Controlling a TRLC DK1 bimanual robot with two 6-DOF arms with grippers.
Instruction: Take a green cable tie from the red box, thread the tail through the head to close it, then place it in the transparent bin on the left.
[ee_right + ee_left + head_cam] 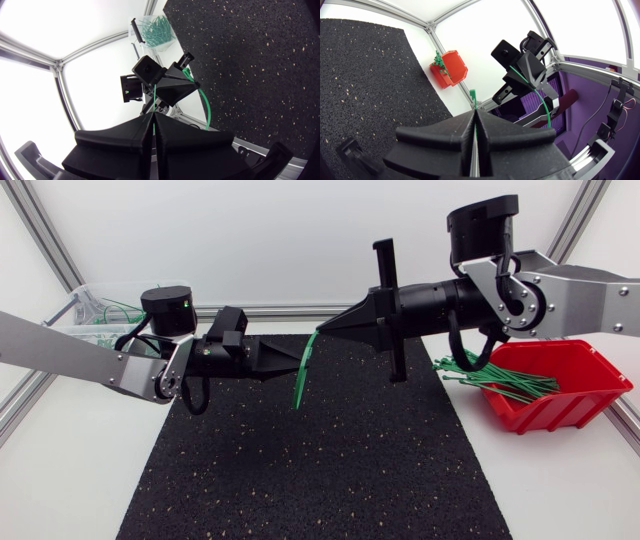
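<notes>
Across the bench [60, 480] middle: black mat [330, 470]. Red box [575, 405] sits off the mat's right edge, with loose green ties [485, 383] sticking out toward the mat. Transparent bin [72, 308] is at far left behind the left arm, green ties inside. Both arms meet above the mat, tips near each other. Left gripper [297, 360] fingers pinch the green cable tie [303, 380], one end poking past them. Right gripper [323, 330] fingers are pressed onto its other end. The tie bows between the two.

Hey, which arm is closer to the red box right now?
Right. The right arm runs close by the red box; the left arm is across the mat, beside the transparent bin.
</notes>
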